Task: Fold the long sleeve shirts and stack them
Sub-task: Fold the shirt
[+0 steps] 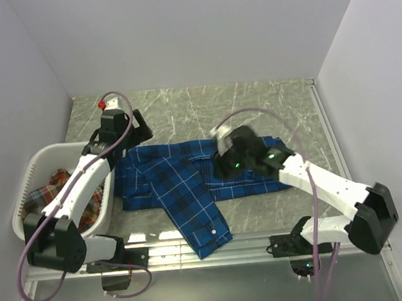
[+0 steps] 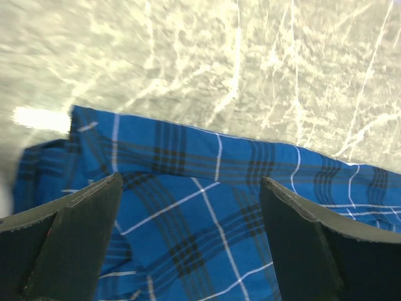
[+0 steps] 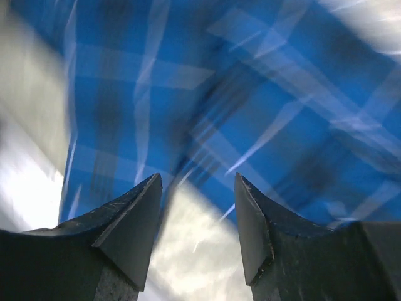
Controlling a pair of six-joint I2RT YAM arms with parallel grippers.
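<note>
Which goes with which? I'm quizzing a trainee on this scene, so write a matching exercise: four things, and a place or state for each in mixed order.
1. blue shirt
2. red-orange shirt
3. laundry basket
4. left gripper

A. lying in the basket
B. wide open, holding nothing
C. spread on the table
D. white, at the table's left side

Pairs: 1-C, 2-A, 3-D, 4-B

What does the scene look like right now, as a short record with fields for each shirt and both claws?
Blue shirt: spread on the table, one sleeve reaching the near edge
Red-orange shirt: bunched in the white basket, left
Left claw: open, above the blue shirt's far left edge
Right claw: half open, above its right part; view blurred
</note>
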